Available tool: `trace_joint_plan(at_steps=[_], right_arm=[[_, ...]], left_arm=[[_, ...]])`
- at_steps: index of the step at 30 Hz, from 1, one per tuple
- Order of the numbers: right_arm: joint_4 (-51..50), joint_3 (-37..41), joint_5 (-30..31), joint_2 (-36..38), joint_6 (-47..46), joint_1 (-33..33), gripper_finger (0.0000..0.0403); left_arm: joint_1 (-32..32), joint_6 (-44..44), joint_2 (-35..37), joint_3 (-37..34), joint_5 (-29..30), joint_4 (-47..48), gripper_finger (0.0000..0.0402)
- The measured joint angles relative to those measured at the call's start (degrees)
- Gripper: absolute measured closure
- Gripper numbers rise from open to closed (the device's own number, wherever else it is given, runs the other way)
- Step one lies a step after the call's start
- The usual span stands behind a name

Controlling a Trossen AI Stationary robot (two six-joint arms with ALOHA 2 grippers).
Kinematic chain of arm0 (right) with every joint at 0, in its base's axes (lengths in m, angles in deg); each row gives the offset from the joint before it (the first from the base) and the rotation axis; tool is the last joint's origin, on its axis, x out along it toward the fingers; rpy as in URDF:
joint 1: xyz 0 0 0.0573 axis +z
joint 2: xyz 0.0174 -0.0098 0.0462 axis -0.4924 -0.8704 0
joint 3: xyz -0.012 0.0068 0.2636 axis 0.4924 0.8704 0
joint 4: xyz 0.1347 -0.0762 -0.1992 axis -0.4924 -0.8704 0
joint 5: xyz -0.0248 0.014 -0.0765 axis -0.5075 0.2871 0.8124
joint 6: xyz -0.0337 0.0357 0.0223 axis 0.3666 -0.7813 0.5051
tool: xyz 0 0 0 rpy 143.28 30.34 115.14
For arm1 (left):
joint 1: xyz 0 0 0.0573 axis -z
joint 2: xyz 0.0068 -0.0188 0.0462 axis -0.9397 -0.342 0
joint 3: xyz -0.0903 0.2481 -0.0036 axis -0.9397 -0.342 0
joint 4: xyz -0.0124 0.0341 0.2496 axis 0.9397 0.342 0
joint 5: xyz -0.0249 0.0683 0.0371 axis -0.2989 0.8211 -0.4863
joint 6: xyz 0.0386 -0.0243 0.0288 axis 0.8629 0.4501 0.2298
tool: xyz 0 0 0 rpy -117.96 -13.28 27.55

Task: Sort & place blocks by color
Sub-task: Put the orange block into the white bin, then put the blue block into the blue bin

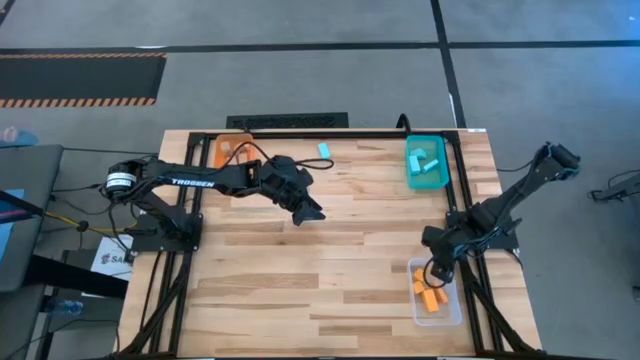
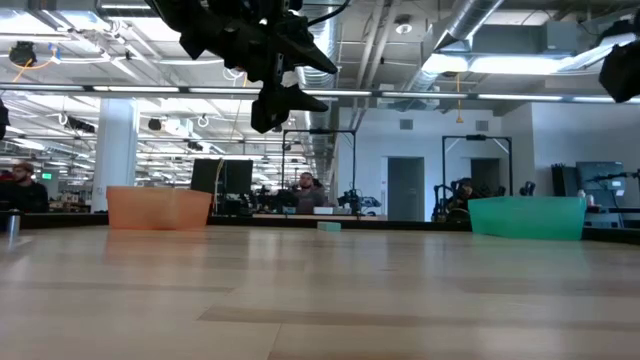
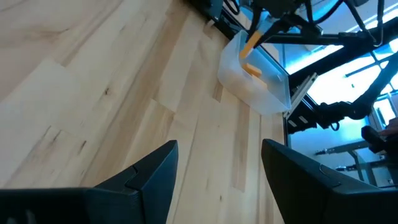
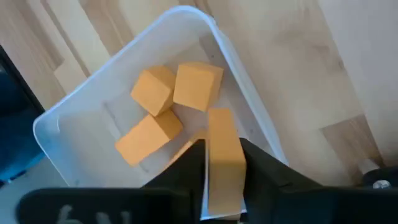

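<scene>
Right pincer (image 4: 224, 163) pinches orange block (image 4: 224, 158) by its flat sides over clear tray (image 4: 249, 106); light, rigid, smooth wood. Left pincer (image 3: 217, 168) open, empty.

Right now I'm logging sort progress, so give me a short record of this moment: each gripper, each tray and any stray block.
right gripper: over the clear tray, orange block between its jaws
left gripper: raised mid-table, jaws open, empty
clear tray: several orange blocks
teal tray: light blue blocks
orange tray: at the far left; contents unclear
stray: one light blue block on the table near the far edge
</scene>
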Motion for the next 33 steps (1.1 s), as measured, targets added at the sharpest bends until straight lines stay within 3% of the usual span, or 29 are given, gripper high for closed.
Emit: trace_joint_plan(at_steps=[7,13,17,23,27,33], right_arm=[[1.10,0.19,-1.27,0.02,0.33,-3.11,0.0208],[5.19,-0.04,-8.55,0.26,4.15,-5.87,0.0134],[5.14,-3.38,-9.03,0.28,7.38,-7.51,0.0124],[5.44,-10.64,-1.00,0.31,16.80,-10.70,0.0124],[5.99,-13.76,2.45,0.31,24.19,-14.33,0.0124],[5.52,-14.96,2.40,0.62,32.57,-20.77,0.0124]], left_arm=[[0.02,0.04,0.00,-0.02,0.22,0.02,0.0182],[-0.55,0.07,0.00,-0.02,0.46,0.04,0.0182],[-2.43,0.02,0.00,0.01,4.81,0.35,0.0182],[-8.74,0.33,-3.65,5.73,19.72,6.90,0.0182],[-15.26,-8.71,-12.58,14.77,19.55,17.53,0.0182],[-20.43,-9.74,-27.03,30.73,17.35,25.83,0.0182]])
